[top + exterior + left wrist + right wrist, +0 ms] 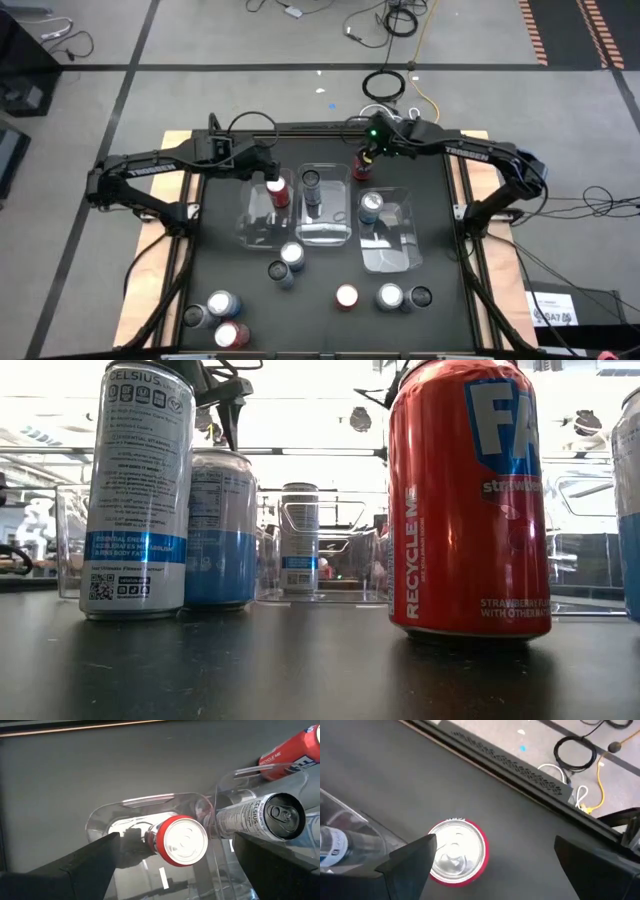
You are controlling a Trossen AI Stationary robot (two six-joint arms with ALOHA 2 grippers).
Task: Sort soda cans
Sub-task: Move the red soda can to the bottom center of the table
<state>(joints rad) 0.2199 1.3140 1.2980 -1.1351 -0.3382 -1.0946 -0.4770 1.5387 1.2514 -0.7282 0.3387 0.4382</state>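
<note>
1. Hovering over the left bin (262,222), the left gripper (272,172) is standing released above a red can (278,192) that is sitting upright at that bin's far end; the left wrist view is showing its fingers (75,867) spread well clear on either side of the can's top (184,840).
2. Standing in the middle bin (322,208) is a silver-blue can (311,182), and another one (371,205) is resting in the right bin (392,235).
3. Waiting loose along the near part of the table (330,320) are the remaining cans, among them a red can (346,297) and a dark can (421,297).
4. Hanging at the far edge, beyond the bins, the right gripper (366,152) is released, jaws wide, over a second red can (457,851) standing on bare table outside any bin.
5. Judging the step in hand: the right arm is seemingly lining up on this stray red can. The gripper ought to be centring over the can's top, descending straight, then closing on the body below the rim, keeping clear of the middle bin's far wall nearby.
</note>
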